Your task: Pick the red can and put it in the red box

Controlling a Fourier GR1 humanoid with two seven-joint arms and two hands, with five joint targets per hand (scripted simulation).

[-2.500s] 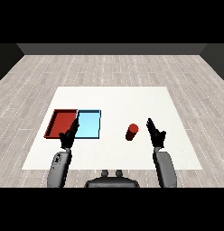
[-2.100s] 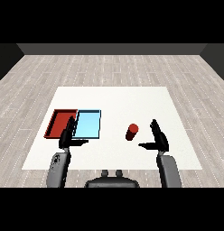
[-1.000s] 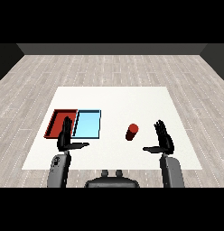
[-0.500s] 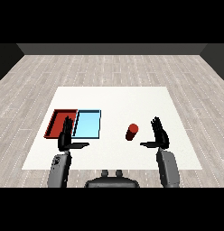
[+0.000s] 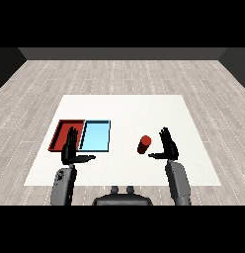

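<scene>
The red can (image 5: 144, 145) is a short cylinder with a smooth, plain skin and a flat round top, standing upright on the white table (image 5: 125, 111), which is a flat matte sheet with sharp straight edges. My right hand (image 5: 167, 147) is just to the right of the can, apart from it, fingers straight and pointing away from me, thumb stretched toward the can. Left of the can lie two shallow rectangular trays side by side, long sides touching: the light blue tray (image 5: 95, 136) nearer the can, the red tray (image 5: 62, 131) beyond it, close to the table's left edge. My left hand (image 5: 71, 148) hangs over the near end of the red tray, fingers straight, thumb out, holding nothing. Bare tabletop runs between the can and the blue tray, and behind the can to the far edge. Grey wooden planks floor the room around the table.
</scene>
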